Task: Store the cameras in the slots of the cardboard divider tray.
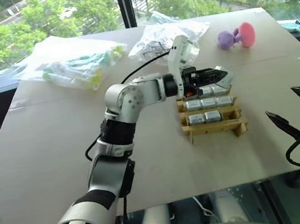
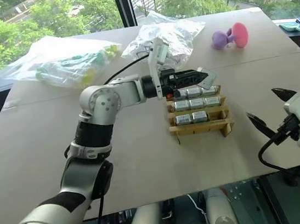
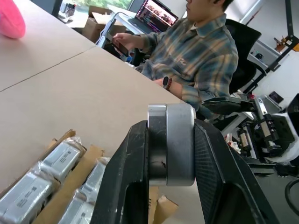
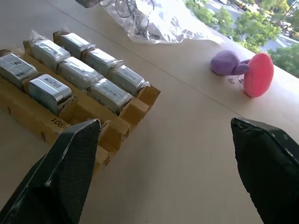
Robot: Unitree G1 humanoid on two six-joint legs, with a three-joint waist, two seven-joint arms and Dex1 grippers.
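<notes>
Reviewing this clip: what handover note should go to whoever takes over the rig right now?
Left gripper: shut on a camera, held above the tray's far row.
Right gripper: open, holding nothing, off to the tray's right at the table edge.
Done: eight cameras sit in slots; far and middle rows are full.
Left: the near row's right-end slot is empty; the held camera likely goes there.

The cardboard divider tray (image 4: 70, 122) bears a small printed code on its front wall. It seems to end in "001". Labels on the cameras (image 4: 49, 91) are too small to read.
</notes>
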